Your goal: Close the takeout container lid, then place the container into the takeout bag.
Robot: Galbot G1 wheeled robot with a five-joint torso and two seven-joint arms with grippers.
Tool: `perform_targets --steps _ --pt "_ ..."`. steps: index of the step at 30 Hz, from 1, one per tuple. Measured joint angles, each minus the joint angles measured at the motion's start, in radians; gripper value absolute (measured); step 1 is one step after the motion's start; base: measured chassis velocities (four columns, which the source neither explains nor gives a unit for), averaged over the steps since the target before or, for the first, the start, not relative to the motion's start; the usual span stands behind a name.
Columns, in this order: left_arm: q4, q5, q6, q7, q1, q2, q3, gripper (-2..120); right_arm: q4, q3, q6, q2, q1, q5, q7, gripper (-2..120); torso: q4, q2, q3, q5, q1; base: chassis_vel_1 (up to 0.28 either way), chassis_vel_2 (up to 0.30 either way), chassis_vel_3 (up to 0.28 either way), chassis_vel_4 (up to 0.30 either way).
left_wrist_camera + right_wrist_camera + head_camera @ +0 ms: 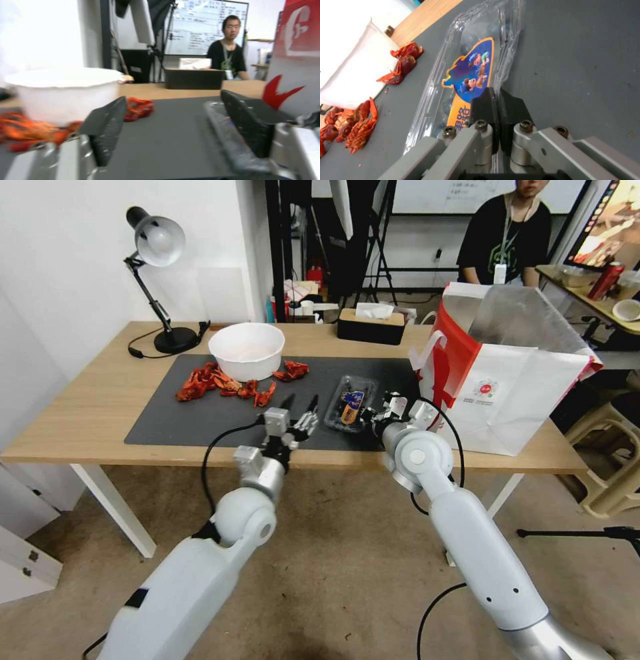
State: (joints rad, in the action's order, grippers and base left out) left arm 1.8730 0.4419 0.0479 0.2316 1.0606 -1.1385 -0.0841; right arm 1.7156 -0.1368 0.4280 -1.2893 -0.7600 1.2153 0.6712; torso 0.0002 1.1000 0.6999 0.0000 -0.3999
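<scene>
Nearest you, the left tool (301, 415) hovers with its fingers spread apart over the mat's (200, 423) front edge, just left of the container (349, 405), gripping nothing. Your right tool (496, 105) is clamped on the container's near right edge, pads pressed together on the clear plastic. The container lies flat on the mat, lid (471, 72) up, its long axis running away from you toward the desk's (80, 413) back. Right of it stands the bag (513, 380), mouth open. Farther left sit the crayfish (223, 383) and bowl (246, 350).

A wooden table (93, 413) with a dark mat (200, 420) and desk lamp (157, 243) stands against a white wall (60, 267).
</scene>
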Motion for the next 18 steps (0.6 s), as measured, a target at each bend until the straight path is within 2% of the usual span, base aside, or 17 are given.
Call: perform_targets --steps 7,9,10,13,18 --pt "0.058 -0.073 0.042 0.013 0.144 0.023 -0.098 98 -0.001 -0.006 -0.008 0.002 -0.014 -0.019 -0.015 0 -0.0003 0.000 0.000 -0.0002 0.000 0.000 0.000 0.000 0.000" --pt "0.083 -0.086 0.057 0.015 0.209 0.018 -0.147 99 0.000 -0.008 -0.010 0.004 -0.019 -0.022 -0.020 0 0.0001 0.000 0.000 0.0002 0.000 0.000 0.000 0.000 0.000" --pt "0.083 -0.086 0.057 0.015 0.209 0.018 -0.147 99 0.000 -0.008 -0.010 0.004 -0.019 -0.022 -0.020 0 0.0001 0.000 0.000 0.0002 0.000 0.000 0.000 0.000 0.000" --pt "0.104 -0.129 0.107 0.002 0.307 -0.006 -0.222 100 0.000 -0.010 -0.012 0.006 -0.026 -0.029 -0.028 0 0.0000 0.000 0.000 0.0000 0.000 0.000 0.000 0.000 0.000" --pt "0.114 -0.156 0.159 -0.003 0.396 -0.031 -0.278 100 -0.003 -0.010 -0.013 0.006 -0.026 -0.033 -0.032 0 0.0000 0.000 0.000 0.0000 0.000 0.000 0.000 0.000 0.000"
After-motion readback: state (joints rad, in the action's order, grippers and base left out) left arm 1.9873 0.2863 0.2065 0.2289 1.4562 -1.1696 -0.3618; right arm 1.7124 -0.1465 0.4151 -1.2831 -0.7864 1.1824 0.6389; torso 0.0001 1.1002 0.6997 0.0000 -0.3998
